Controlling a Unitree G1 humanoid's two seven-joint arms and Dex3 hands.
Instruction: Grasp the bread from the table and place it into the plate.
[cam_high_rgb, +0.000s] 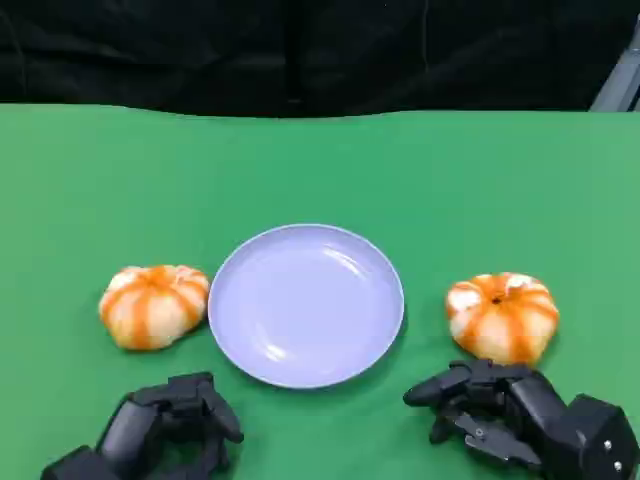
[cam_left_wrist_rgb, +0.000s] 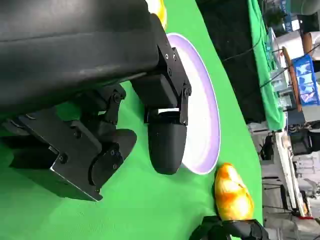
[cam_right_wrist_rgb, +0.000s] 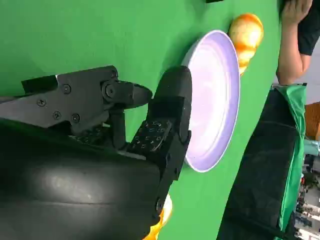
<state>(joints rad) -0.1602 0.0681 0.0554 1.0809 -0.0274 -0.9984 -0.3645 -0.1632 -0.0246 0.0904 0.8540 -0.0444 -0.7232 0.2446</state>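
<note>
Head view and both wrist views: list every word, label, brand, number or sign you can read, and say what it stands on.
None can be read.
The plate, both bread rolls and the green table cover carry no print.
The left hand and right hand show no legible marking.
The blue object in the left wrist view's background clutter is too small and blurred to tell.

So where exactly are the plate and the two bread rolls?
plate (cam_high_rgb: 232, 330): head view, on its near-left rim.
left bread roll (cam_high_rgb: 153, 305): head view, on its striped top.
right bread roll (cam_high_rgb: 502, 315): head view, on its top.
</note>
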